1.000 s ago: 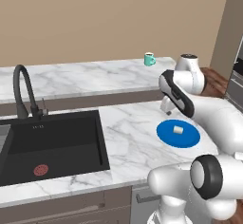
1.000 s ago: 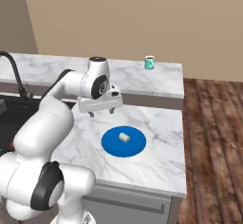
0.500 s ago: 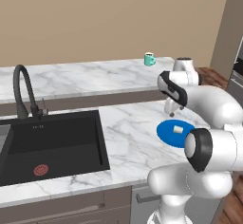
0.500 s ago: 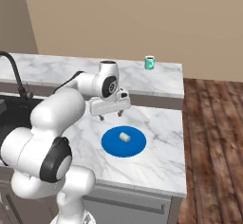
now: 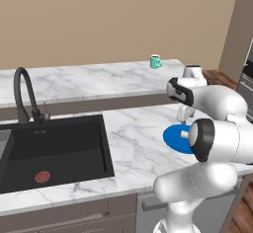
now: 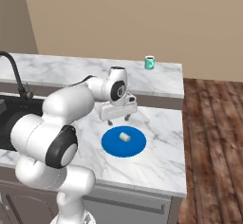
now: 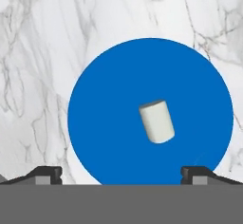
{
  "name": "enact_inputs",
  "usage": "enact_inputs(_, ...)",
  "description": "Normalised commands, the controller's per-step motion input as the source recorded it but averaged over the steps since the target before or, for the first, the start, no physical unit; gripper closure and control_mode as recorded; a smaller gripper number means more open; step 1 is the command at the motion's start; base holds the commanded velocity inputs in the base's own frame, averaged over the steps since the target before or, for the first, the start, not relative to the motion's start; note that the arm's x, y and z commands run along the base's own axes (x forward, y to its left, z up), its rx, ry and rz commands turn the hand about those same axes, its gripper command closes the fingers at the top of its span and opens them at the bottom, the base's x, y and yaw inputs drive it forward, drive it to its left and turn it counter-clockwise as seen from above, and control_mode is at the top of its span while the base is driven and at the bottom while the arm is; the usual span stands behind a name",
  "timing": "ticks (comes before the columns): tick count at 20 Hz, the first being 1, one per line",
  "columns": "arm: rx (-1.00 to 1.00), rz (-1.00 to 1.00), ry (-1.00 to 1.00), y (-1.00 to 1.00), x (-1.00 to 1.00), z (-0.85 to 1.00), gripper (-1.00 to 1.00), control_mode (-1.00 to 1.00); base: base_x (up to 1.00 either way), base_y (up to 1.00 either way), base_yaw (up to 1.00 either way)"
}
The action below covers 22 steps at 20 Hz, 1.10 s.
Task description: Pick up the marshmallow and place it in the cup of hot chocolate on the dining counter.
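Tool [image 6: 118, 120] hangs over the near marble bench [image 6: 156, 156], just past the far edge of the round blue plate [image 6: 110, 144], fingers pointing down. Fingers spread wide; in the hand view the two tips [image 7: 46, 173] sit at opposite sides of the bottom edge with nothing between them.

Marshmallow [image 6: 125, 136] is a short white cylinder lying on its side near the middle of the plate, clear of the rim. In the right base view it sits below and slightly nearer than the tool, not touching it. Hand view puts the marshmallow [image 7: 156, 121] on the plate [image 7: 104, 109], right of the midline between the tips and well above them in the picture.

Cup of hot chocolate [image 6: 149, 62] is a small teal mug standing upright on the far dining bench [image 6: 95, 73], near its right end, well apart from the plate and tool. Left base view shows the same cup [image 5: 155, 61] behind the arm.

Black sink [image 5: 54, 150] with a black curved faucet [image 5: 24, 94] is set in the near bench, left of the plate [image 5: 175, 137].
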Motion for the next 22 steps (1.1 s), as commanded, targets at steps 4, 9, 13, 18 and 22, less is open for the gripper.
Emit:
enact_inputs(4,0.00,0.08,0.03,-0.08,0.12,-0.34,-1.00,-1.00,0.00,0.00,0.00)
enact_inputs(9,0.00,0.07,0.03,-0.02,0.05,-0.30,-1.00,-1.00,0.00,0.00,0.00)
enact_inputs(13,0.00,0.06,0.01,0.00,0.00,-0.32,-1.00,-1.00,0.00,0.00,0.00)
enact_inputs(18,0.00,0.05,0.00,-0.01,0.01,-0.29,-1.00,-1.00,0.00,0.00,0.00)
enact_inputs(22,0.00,0.02,0.00,0.00,0.08,-0.28,-1.00,-1.00,0.00,0.00,0.00)
